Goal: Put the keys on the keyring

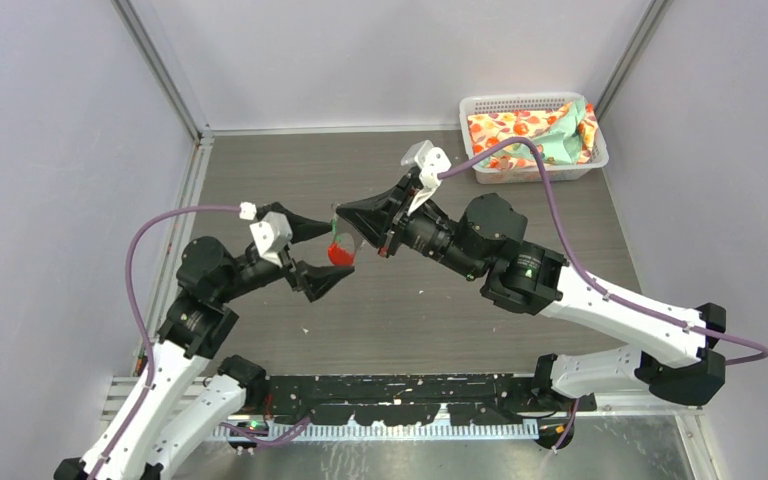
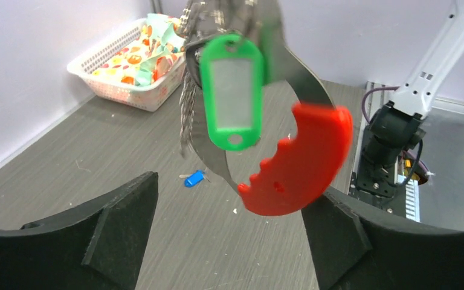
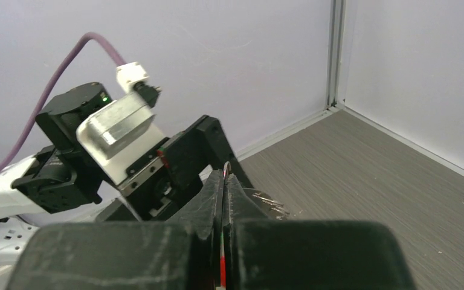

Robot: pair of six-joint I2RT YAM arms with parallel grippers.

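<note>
Keyring (image 2: 307,81), light springy wire with a stiff red tag (image 2: 302,163), hangs mid-table, pinched in your closed right gripper (image 3: 225,181), green tag (image 2: 232,99) dangling. Your left gripper (image 2: 232,199) gapes empty around the red tag. Tiny, probably slippery blue key (image 2: 194,179) lies farther off on the table (image 2: 96,151), likely best pinched by its plastic head.

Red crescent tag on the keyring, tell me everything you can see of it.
The flat red crescent-shaped plastic tag has a scalloped inner edge. It hangs in the air on a curved silvery metal band, beside a green oval plastic tag with a clear window. The right claw, shut, holds the band above it; the left claw stands open around it; whether they touch is unclear.
</note>
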